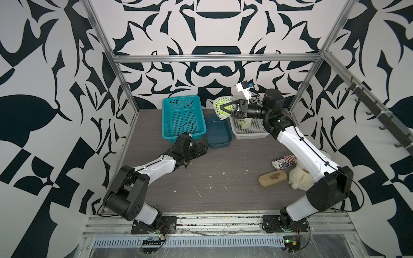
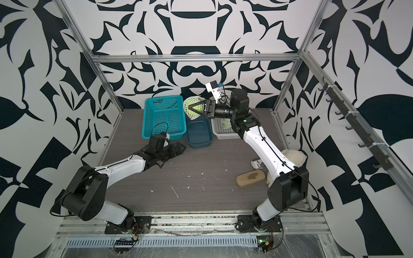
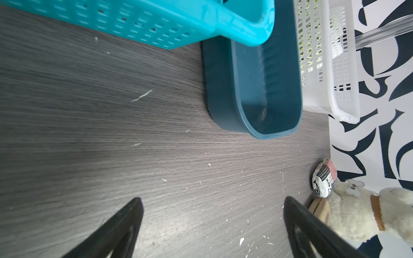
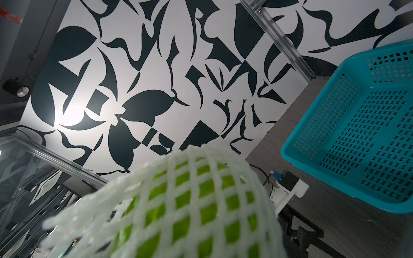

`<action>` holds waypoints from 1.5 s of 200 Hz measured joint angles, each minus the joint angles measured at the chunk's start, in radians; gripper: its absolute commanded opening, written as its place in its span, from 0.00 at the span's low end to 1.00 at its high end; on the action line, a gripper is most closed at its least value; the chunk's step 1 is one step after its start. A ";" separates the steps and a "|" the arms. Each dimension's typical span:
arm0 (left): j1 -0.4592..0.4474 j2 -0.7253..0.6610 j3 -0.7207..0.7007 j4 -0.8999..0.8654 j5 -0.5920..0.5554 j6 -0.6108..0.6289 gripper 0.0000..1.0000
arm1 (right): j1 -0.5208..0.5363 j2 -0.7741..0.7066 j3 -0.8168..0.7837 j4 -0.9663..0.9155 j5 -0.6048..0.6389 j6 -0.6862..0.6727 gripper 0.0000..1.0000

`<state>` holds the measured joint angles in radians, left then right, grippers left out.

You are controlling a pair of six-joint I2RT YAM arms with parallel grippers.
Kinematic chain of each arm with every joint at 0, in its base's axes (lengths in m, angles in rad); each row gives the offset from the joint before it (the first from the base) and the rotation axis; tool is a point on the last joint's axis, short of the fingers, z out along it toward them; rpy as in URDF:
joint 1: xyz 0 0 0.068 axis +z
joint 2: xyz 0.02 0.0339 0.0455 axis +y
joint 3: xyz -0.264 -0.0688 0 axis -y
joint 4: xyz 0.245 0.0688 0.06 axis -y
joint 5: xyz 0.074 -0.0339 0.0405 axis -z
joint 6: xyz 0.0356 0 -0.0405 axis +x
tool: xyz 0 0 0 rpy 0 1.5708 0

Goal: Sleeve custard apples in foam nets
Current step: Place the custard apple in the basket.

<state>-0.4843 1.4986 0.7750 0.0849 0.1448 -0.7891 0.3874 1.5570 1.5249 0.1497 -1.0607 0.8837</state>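
Honestly, right gripper [image 1: 223, 108] jaws are squeezing the netted custard apple [image 4: 185, 176] mid-belly | foam net [image 4: 194, 154] is probably cushioning, staying grippy | left gripper [image 3: 213, 198] is gaping, empty

Jaws wide apart over table [image 3: 111, 145]; blue tray [image 3: 220, 89] beside teal basket [image 3: 134, 24].

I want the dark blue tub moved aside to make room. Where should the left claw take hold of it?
Probably take the dark blue tub by its near curved end wall, the left claw coming down from above to straddle it. That wall is thin and upright and faces the open claw; the teal basket and white basket crowd its long sides.
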 measured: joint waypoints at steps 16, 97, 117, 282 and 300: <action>0.000 0.000 0.000 0.000 0.000 -0.001 1.00 | 0.000 0.000 0.000 -0.011 0.003 -0.008 0.71; 0.000 0.000 0.000 0.001 0.001 -0.004 1.00 | 0.000 0.000 0.000 -0.045 0.016 -0.050 0.72; 0.000 0.000 0.000 0.001 0.001 -0.004 1.00 | 0.000 0.000 0.000 -0.061 0.021 -0.068 0.74; 0.000 0.000 0.000 -0.012 -0.011 0.005 1.00 | -0.252 0.199 -0.010 -0.573 0.845 -0.570 0.73; 0.000 0.000 0.000 -0.016 -0.011 0.008 1.00 | -0.249 0.248 0.015 -0.617 0.964 -0.615 0.74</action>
<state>-0.4843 1.4990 0.7750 0.0692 0.1333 -0.7815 0.1379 1.8053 1.5402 -0.4671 -0.0967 0.2687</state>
